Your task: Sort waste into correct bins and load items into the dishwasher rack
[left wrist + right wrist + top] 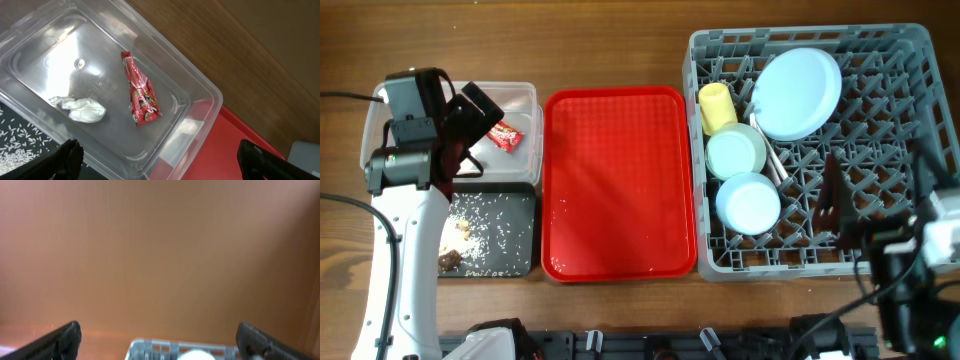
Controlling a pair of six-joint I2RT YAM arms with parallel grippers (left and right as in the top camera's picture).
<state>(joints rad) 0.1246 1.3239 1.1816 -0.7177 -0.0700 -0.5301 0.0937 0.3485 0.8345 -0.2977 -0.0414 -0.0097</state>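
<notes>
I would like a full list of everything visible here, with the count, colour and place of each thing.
table: 1, brown wood, under everything
tub: 1, clear, upper left
wrapper: 1, red, in the tub
tissue: 1, white, in the tub, apart from the wrapper
black tray: 1, black, lower left, next to the tub
scraps: many, white and brown, in the black tray
red tray: 1, red, centre
rack: 1, grey, right
cup: 1, yellow, rack's left side
plate: 1, pale blue, rack's upper part
green bowl: 1, pale green, below the cup
blue bowl: 1, pale blue, below the green bowl
cutlery: count unclear, white, beside the bowls
left gripper: 1, black, open, above the tub
right gripper: 1, black, open, over the rack
</notes>
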